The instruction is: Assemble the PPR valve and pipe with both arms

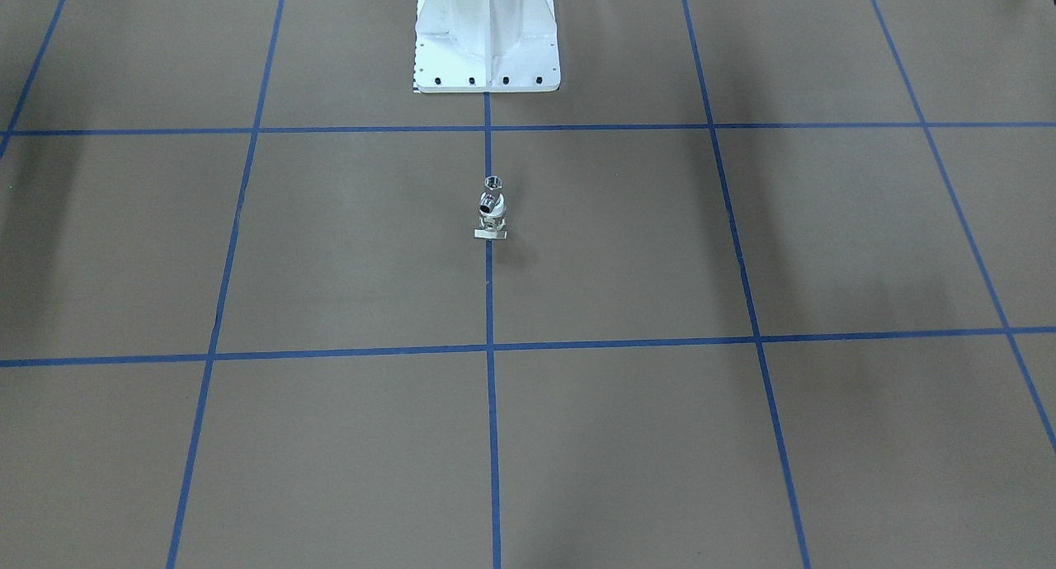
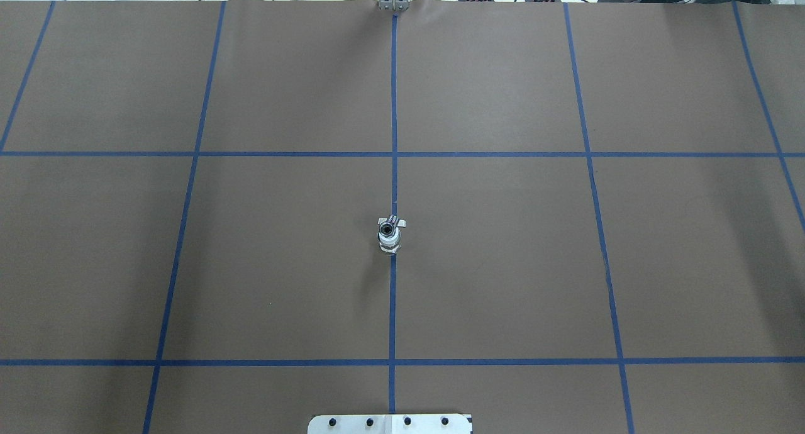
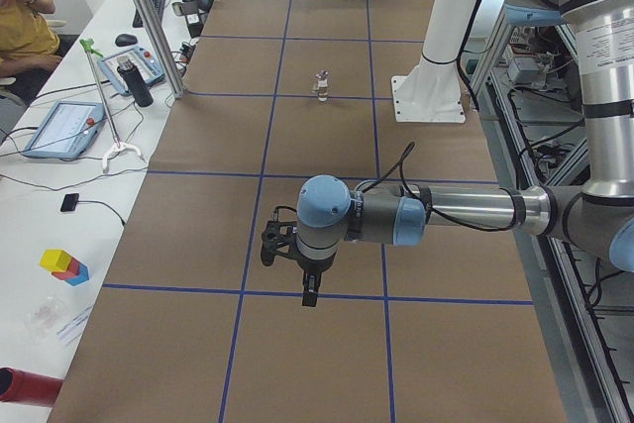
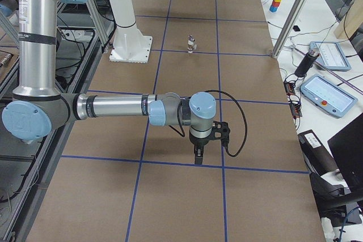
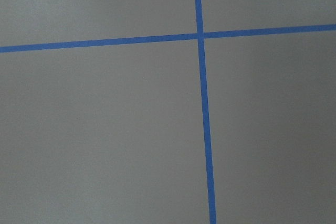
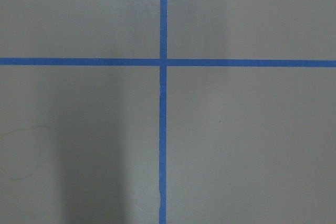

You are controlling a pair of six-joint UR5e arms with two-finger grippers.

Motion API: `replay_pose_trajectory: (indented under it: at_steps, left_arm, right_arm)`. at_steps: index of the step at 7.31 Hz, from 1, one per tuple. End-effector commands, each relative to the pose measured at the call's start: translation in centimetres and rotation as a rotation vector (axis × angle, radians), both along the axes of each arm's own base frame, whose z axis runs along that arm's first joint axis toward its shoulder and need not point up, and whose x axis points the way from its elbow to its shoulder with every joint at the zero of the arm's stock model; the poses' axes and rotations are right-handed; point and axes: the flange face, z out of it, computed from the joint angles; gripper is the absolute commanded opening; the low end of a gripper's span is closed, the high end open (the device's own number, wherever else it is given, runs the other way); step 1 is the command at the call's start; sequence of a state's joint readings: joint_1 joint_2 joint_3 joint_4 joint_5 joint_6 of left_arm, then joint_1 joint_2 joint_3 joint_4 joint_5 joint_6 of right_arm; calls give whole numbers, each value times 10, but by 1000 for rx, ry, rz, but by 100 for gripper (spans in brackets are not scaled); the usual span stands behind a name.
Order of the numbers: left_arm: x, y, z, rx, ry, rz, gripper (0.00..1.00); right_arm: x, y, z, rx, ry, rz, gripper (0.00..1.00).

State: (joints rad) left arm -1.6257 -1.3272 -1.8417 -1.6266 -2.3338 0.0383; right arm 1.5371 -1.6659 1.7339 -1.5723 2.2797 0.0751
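Note:
The PPR valve (image 1: 490, 232) stands upright on its flat pale crossbar foot at the table's middle, on the blue centre line. The shiny pipe (image 1: 493, 183) sits on top of it, dark hex-rimmed end up, and the two look joined. They also show in the overhead view (image 2: 388, 236) and small in both side views. My left gripper (image 3: 309, 294) hangs over the table's left end, far from them; it shows only in the exterior left view. My right gripper (image 4: 198, 158) hangs over the right end, only in the exterior right view. I cannot tell whether either is open.
The white robot base (image 1: 487, 41) stands just behind the fitting. Blue tape lines (image 2: 394, 107) grid the brown paper. Both wrist views show only paper and tape. Tablets (image 3: 61, 128) and a bottle (image 3: 140, 83) lie on the side desk, where a person (image 3: 25, 17) sits.

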Motion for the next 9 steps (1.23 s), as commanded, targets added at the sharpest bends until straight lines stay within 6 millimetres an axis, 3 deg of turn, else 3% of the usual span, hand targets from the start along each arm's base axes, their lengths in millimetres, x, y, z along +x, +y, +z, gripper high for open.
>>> replay_pose_trajectory:
  at_steps: [1, 9]
  left_arm:
    - [0, 1, 2, -6, 0, -1, 100]
    - [-1, 8, 7, -18, -3, -3, 100]
  right_arm:
    - [0, 3, 4, -7, 1, -1, 100]
    - [0, 9, 15, -30, 1, -1, 100]
